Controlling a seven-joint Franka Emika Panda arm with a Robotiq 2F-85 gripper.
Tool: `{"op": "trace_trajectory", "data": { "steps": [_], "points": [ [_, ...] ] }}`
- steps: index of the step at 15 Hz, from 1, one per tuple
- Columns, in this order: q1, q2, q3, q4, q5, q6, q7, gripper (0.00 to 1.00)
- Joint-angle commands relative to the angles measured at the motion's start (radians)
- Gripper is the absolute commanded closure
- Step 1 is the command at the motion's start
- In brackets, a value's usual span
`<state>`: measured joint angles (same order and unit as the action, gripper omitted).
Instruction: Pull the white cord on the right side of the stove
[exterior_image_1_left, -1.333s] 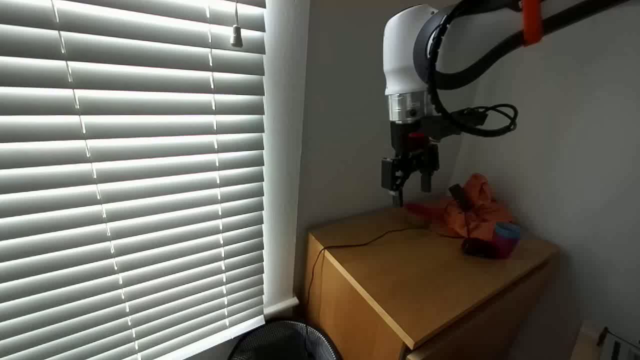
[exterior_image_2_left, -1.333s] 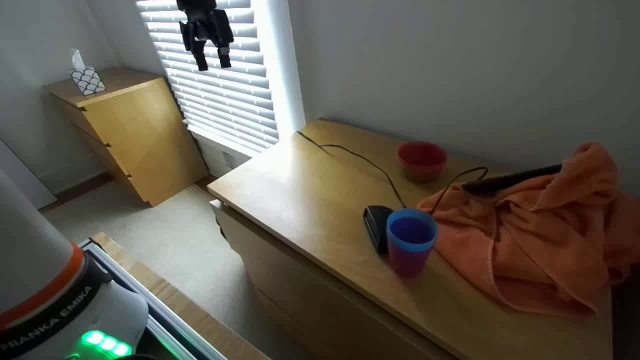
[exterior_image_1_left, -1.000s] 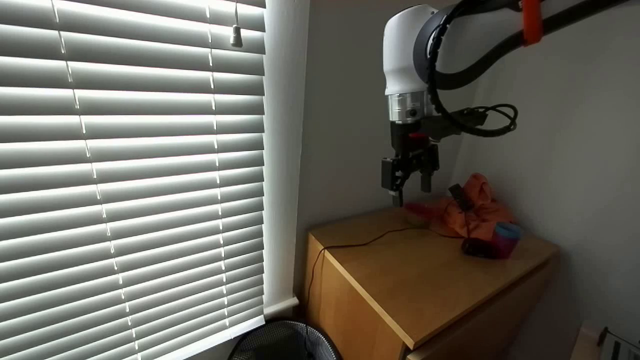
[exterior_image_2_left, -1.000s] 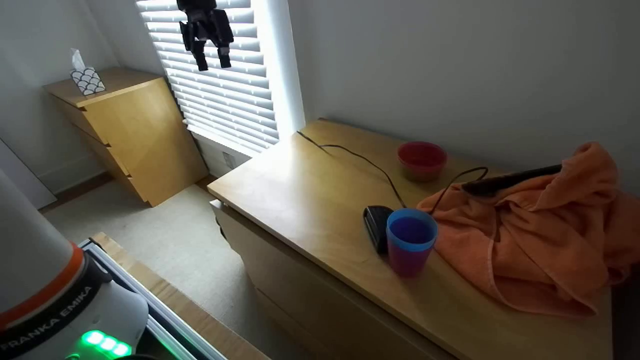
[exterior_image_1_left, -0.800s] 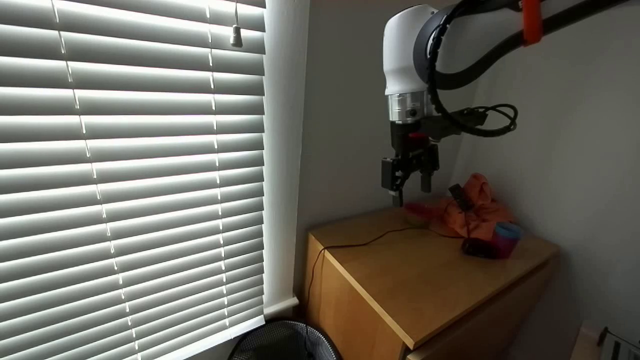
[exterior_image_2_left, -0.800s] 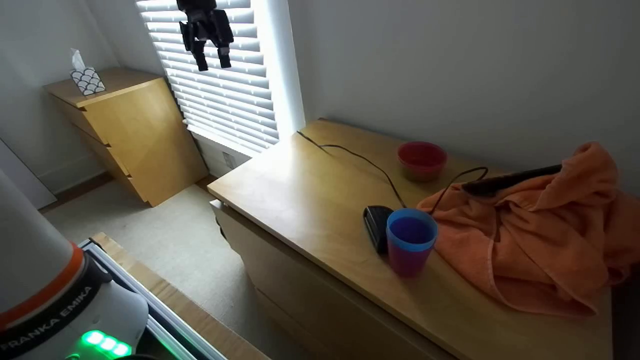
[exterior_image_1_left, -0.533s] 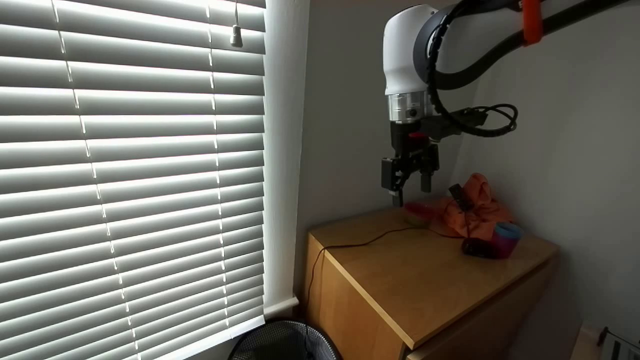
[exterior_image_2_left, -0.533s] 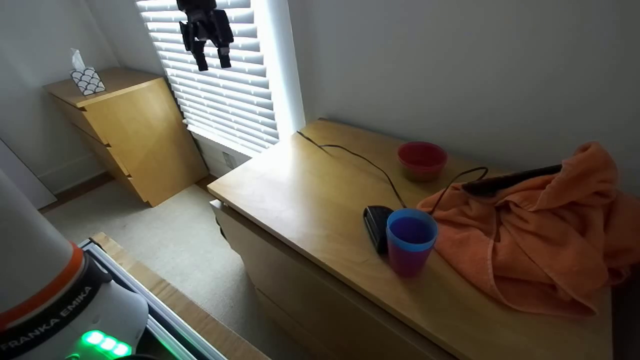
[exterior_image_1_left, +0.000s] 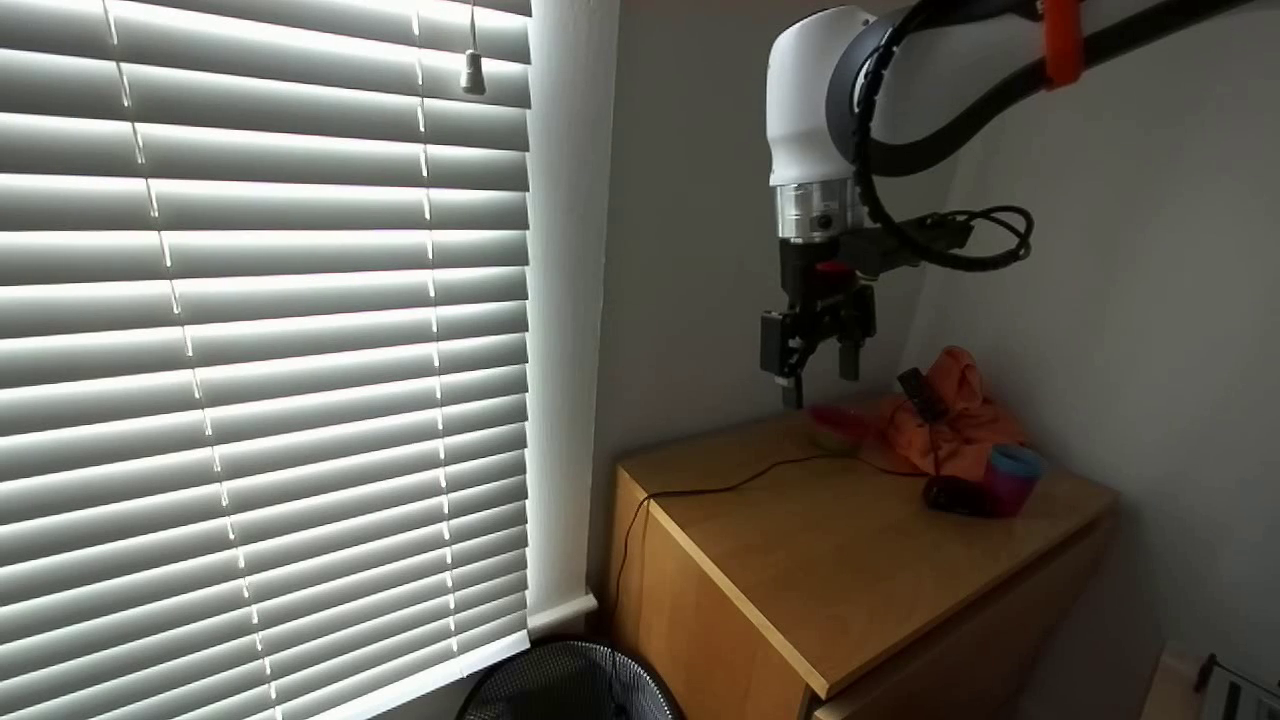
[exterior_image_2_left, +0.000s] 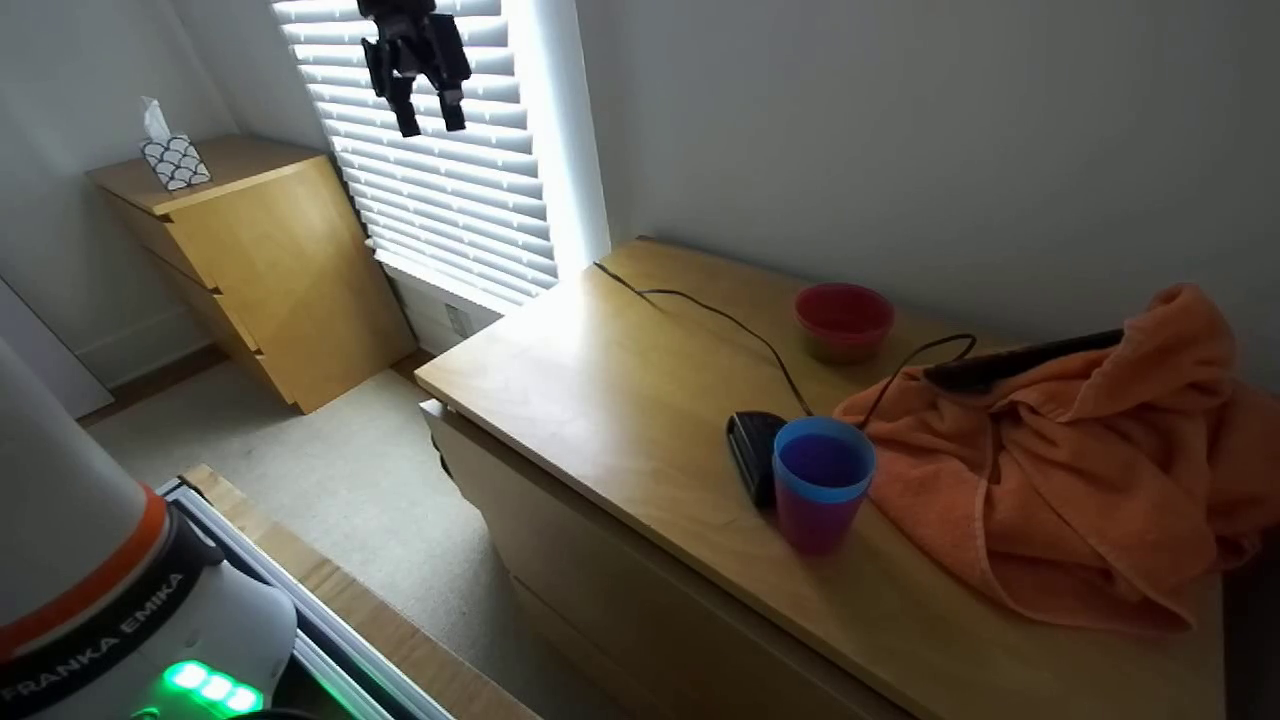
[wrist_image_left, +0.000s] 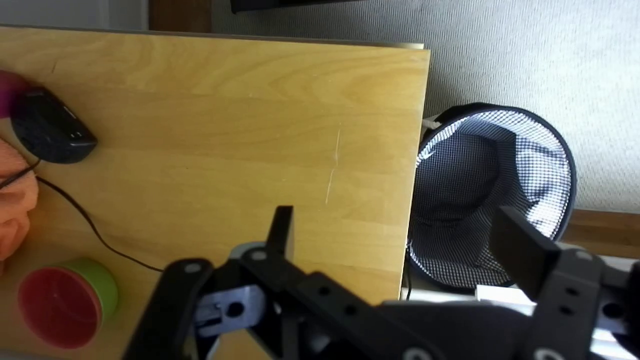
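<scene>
In an exterior view, the white cord (exterior_image_1_left: 473, 25) is seen in front of the upper right part of a lowered Venetian blind (exterior_image_1_left: 300, 355), with a small tassel (exterior_image_1_left: 473, 73) carried at its end. The cord is well apart from the pincer (exterior_image_1_left: 821, 382), which is held in the air, pointed down, above the level of the wooden surface (exterior_image_1_left: 800, 580) of a dresser (exterior_image_1_left: 710, 640). The pincer is spread: its two fingers (wrist_image_left: 522, 252) are parted by a wide gap. In the wrist view, one finger is seen against the surface and the other against a black mesh basket (wrist_image_left: 545, 165), which is placed beside the dresser.

On the surface, a red bowl (exterior_image_2_left: 845, 310) is nested in a green bowl (wrist_image_left: 107, 287). A blue-rimmed purple cup (exterior_image_2_left: 815, 515) is stood mouth up just beside a black device (exterior_image_2_left: 753, 450), whose kind cannot be told. A crumpled orange towel (exterior_image_2_left: 1090, 500) is laid near them, with a dark elongated object (exterior_image_2_left: 1015, 362) resting on it. A thin black cable (exterior_image_1_left: 700, 491) is draped over the surface's edge and down the dresser's side. A patterned tissue box (exterior_image_2_left: 176, 163) is set on a farther chest of drawers (exterior_image_2_left: 280, 270).
</scene>
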<state>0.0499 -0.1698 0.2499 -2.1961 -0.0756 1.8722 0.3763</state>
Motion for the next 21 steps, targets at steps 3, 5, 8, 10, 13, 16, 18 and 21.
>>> {"op": "trace_trajectory", "data": {
  "steps": [3,5,8,10,13,16,18,21],
  "points": [
    [0.044,0.033,-0.008,0.180,-0.052,0.112,0.027,0.00],
    [0.067,0.025,0.001,0.237,-0.024,0.174,0.023,0.00],
    [0.101,0.021,0.022,0.300,-0.024,0.307,0.030,0.00],
    [0.117,0.027,0.041,0.318,-0.064,0.428,0.050,0.00],
    [0.113,0.047,0.067,0.333,-0.160,0.620,0.107,0.00],
    [0.120,0.083,0.070,0.337,-0.188,0.789,0.095,0.00],
    [0.122,0.056,0.060,0.318,-0.162,0.760,0.092,0.00],
    [0.126,0.074,0.057,0.326,-0.165,0.783,0.091,0.00]
  ]
}}
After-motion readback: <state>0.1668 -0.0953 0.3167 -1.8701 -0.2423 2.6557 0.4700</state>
